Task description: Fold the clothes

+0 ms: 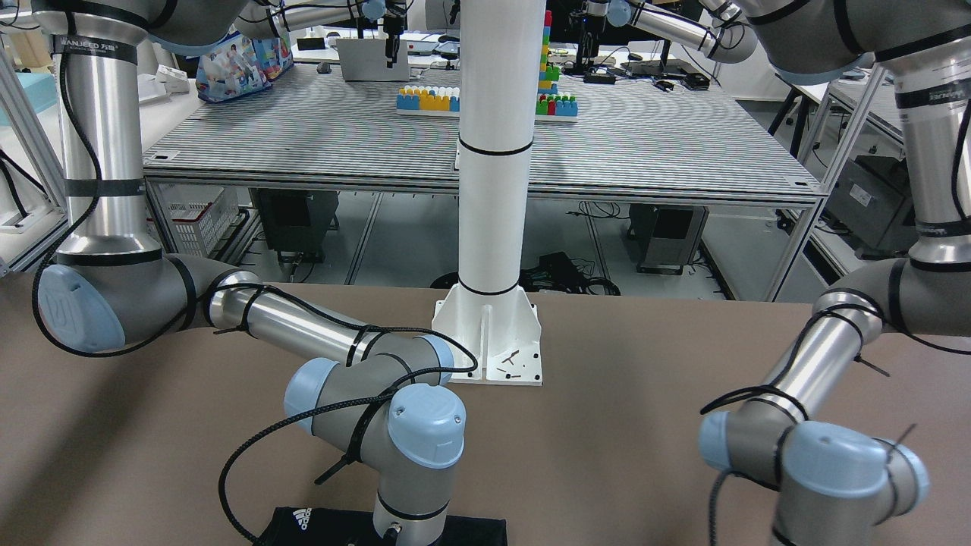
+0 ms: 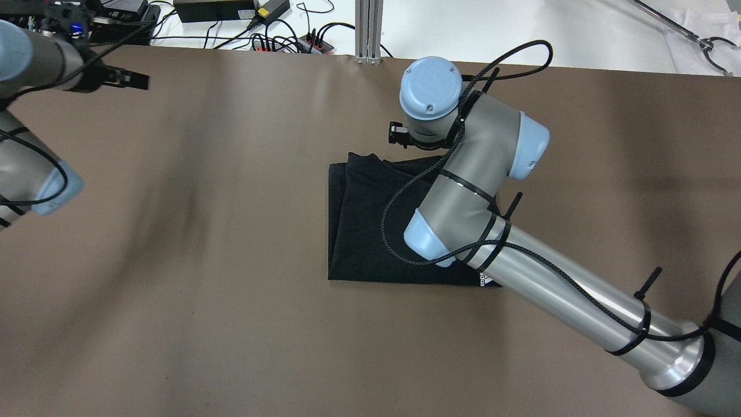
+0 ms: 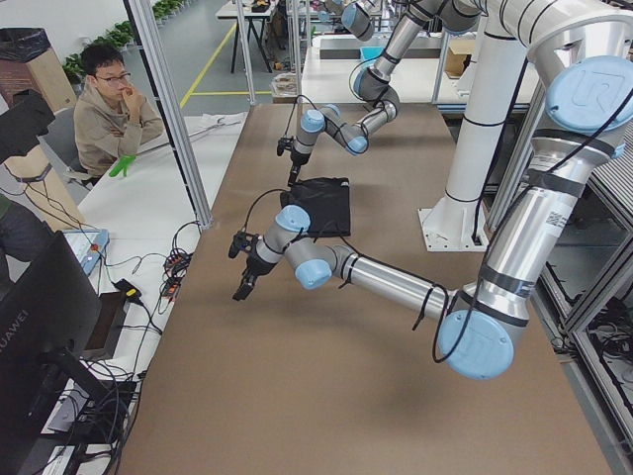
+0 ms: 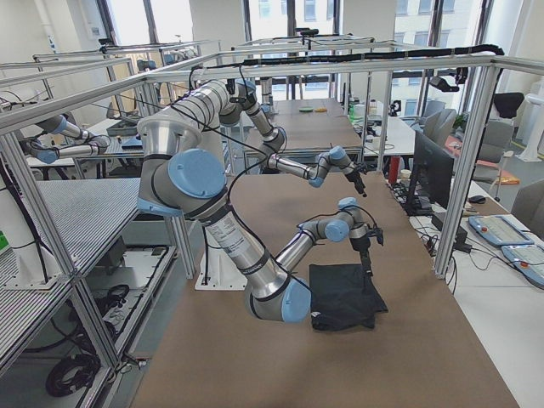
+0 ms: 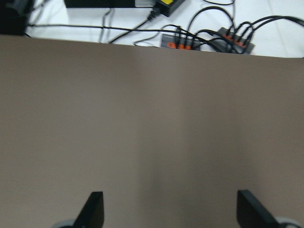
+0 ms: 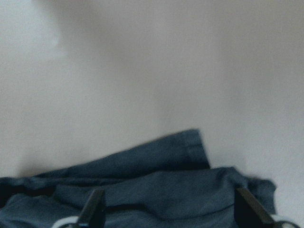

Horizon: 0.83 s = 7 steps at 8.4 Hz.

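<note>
Lying folded, soft black garment (image 2: 359,231), creased rectangle, right tool (image 6: 169,209) apart, left tool (image 5: 168,209) apart.

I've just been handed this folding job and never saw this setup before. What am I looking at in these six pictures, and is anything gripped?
It is a robot with two arms at a brown table. One camera faces it, so sides look swapped there; one looks down from behind its shoulders; two stand at the table's ends; one rides on each wrist. A black garment, folded into a rough rectangle, lies mid-table. The right arm reaches over it; its wrist picture shows the right jaws spread open over the garment's rumpled far edge, gripping nothing. The left arm is off to the side, and the left jaws are open over bare table.
</note>
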### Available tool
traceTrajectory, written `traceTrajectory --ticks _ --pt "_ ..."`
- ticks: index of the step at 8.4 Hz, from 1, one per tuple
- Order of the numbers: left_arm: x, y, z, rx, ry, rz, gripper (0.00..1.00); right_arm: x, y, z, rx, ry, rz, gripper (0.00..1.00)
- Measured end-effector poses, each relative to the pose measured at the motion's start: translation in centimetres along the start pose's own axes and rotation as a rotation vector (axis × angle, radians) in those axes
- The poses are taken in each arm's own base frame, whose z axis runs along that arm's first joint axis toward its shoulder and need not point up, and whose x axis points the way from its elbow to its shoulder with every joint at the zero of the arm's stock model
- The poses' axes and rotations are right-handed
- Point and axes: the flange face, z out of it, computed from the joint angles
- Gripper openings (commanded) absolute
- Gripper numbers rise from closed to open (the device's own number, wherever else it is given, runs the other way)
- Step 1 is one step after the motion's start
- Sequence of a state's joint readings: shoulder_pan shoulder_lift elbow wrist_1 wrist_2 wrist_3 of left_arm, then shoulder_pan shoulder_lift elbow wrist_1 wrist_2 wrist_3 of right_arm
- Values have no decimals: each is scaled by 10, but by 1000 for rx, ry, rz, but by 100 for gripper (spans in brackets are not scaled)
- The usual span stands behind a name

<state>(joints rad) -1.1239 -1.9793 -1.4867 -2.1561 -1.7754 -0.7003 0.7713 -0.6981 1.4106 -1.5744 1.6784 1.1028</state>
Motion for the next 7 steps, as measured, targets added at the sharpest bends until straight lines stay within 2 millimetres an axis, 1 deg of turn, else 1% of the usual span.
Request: traceTrajectory --ticks 1,2,3,4,5,6,7 --pt "-74 3 -2 -13 -83 92 100 41 -28 13 29 22 -110 95" --pt "-134 10 -8 -30 -147 152 100 89 -64 19 63 50 -218 95" --pt "-182 18 -18 -49 -192 200 100 145 -100 22 84 94 -307 95" --pt "-218 29 -26 -66 -215 233 100 205 -125 29 87 142 -370 95" --pt "-239 39 -32 -77 -222 251 100 261 -139 38 90 174 -406 95" --pt "-260 45 -37 -80 -228 266 100 309 -145 48 98 188 -441 95" --pt "-287 52 -43 -90 -225 281 100 361 -146 55 99 190 -472 95"
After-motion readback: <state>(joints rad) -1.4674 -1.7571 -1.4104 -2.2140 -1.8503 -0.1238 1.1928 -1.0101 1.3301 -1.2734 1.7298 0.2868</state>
